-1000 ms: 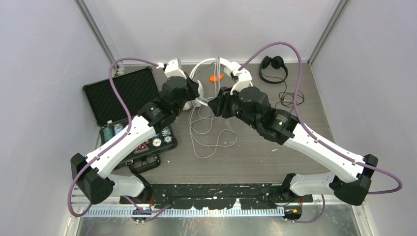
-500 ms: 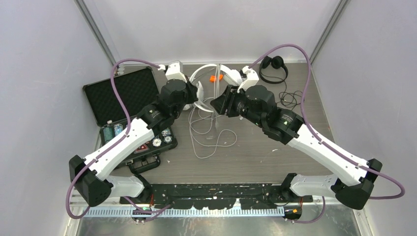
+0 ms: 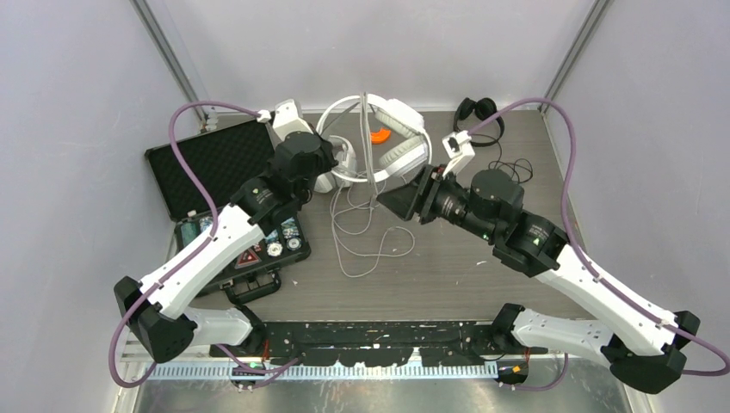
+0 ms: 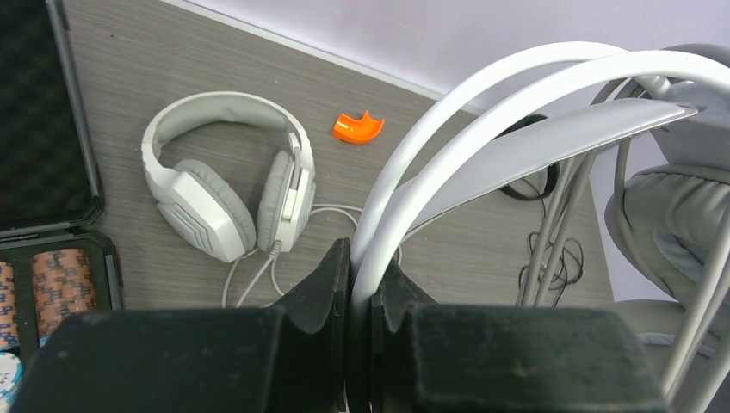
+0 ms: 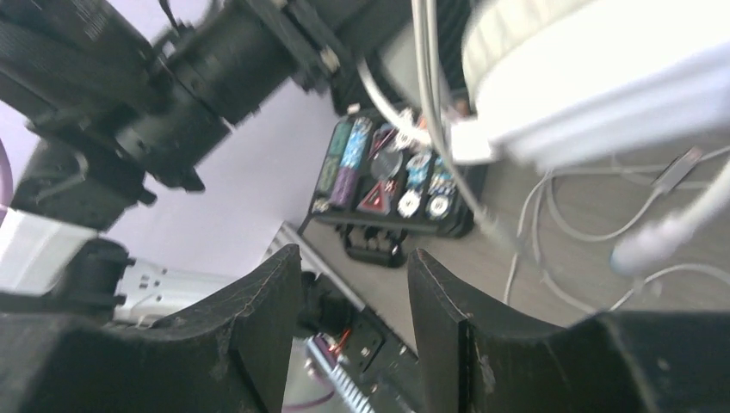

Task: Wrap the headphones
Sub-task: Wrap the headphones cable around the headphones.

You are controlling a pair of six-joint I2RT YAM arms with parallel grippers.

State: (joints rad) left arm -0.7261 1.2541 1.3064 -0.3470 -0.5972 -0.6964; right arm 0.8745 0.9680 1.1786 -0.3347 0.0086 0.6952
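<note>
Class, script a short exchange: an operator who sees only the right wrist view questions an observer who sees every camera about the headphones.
Operator: A white headset fills the top of my view. Is anything holding it?
Observer: Yes. The left gripper is shut on its headband.
Operator: Are there other white ones that I cannot see?
Observer: A second white headset lies on the table, with an orange piece a little beyond it.
</note>
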